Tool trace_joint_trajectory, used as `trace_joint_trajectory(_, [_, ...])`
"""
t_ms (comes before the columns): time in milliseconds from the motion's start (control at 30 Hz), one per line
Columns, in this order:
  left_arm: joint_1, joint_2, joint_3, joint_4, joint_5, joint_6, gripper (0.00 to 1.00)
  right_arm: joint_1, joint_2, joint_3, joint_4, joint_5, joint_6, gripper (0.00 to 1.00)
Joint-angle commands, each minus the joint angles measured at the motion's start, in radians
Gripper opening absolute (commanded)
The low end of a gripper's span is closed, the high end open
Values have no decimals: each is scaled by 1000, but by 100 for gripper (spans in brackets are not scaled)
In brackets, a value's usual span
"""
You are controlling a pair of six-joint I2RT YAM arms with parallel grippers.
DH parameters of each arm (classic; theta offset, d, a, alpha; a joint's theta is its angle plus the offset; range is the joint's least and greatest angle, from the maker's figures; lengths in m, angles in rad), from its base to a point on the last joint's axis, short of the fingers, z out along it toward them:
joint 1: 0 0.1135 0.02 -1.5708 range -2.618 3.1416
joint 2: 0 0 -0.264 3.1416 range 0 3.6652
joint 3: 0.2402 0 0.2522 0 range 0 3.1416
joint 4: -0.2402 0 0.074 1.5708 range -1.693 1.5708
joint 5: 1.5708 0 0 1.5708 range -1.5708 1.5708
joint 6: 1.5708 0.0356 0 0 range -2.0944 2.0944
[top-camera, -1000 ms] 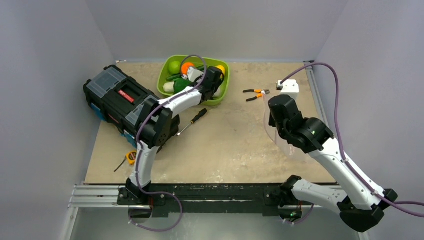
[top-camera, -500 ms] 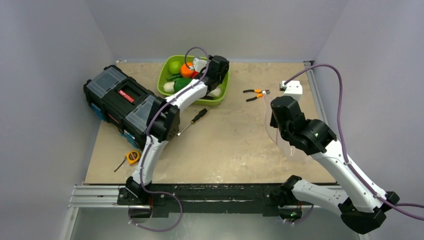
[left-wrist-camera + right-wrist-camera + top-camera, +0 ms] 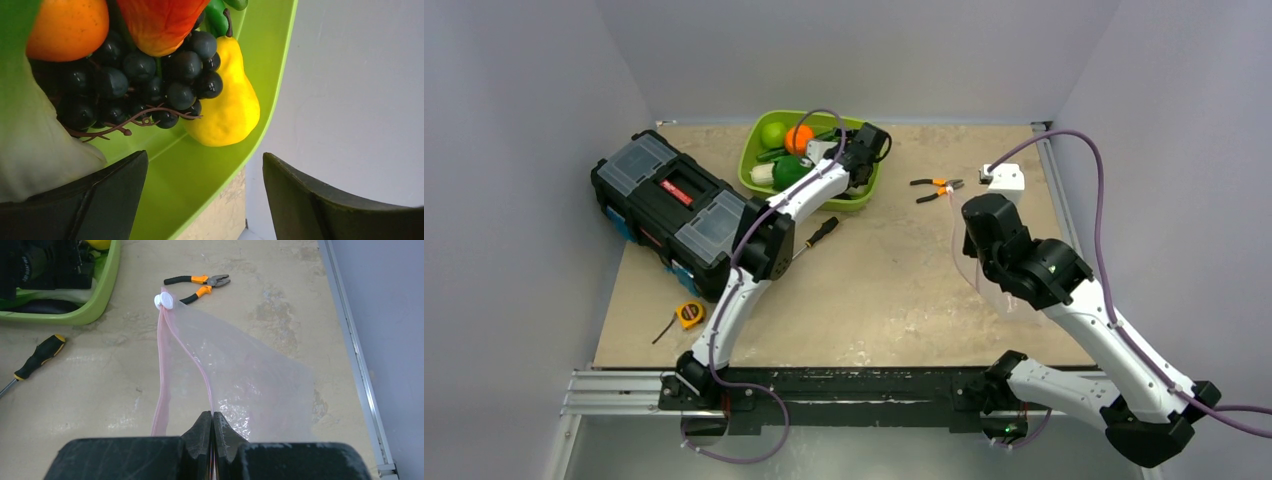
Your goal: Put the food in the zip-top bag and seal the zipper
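Note:
The food lies in a lime-green tray (image 3: 749, 165) at the back. In the left wrist view I see dark grapes (image 3: 145, 80), a yellow pear (image 3: 227, 107), an orange (image 3: 67, 27), a red pepper (image 3: 157, 22) and a white stem (image 3: 30, 150). My left gripper (image 3: 205, 155) hangs open over the tray's right corner (image 3: 871, 143), holding nothing. My right gripper (image 3: 212, 415) is shut on one lip of the zip-top bag (image 3: 250, 375), lifted above the table at the right (image 3: 986, 285). The pink zipper (image 3: 192, 352) splits into two strips from a white slider (image 3: 163, 301).
A black toolbox (image 3: 674, 205) lies at the left beside the tray. A screwdriver (image 3: 816, 237) lies just in front of the tray, orange-handled pliers (image 3: 936, 188) to its right, and a yellow tape measure (image 3: 686, 313) near the front left. Grey walls enclose the table.
My left gripper has opened wide and slid right toward the tray's far right corner. The right arm and the bag have barely moved.

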Motion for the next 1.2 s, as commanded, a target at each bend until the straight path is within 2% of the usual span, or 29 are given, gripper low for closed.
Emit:
trace_joint_trajectory(0, [-7, 83, 128, -63, -72, -84, 84, -5, 1, -4, 15, 17, -16, 0])
trace_joint_trajectory(200, [-1, 144, 190, -31, -123, -90, 86, -4, 0, -21, 12, 13, -11, 0])
trace_joint_trajectory(400, [8, 200, 239, -3, -146, -105, 80, -4, 3, -26, 2, 14, -11, 0])
trace_joint_trajectory(600, [35, 248, 237, 222, -165, 9, 74, -4, 4, -33, -12, 10, -3, 0])
trace_joint_trajectory(933, [44, 278, 210, 228, -130, -30, 73, -5, 25, -25, -12, 19, -11, 0])
trace_joint_trajectory(1100, [62, 303, 242, 218, -116, -21, 66, -5, 33, -24, -18, 32, -14, 0])
trace_joint_trajectory(1167, [72, 308, 243, 223, -109, -15, 57, -7, 42, -23, -14, 35, -19, 0])
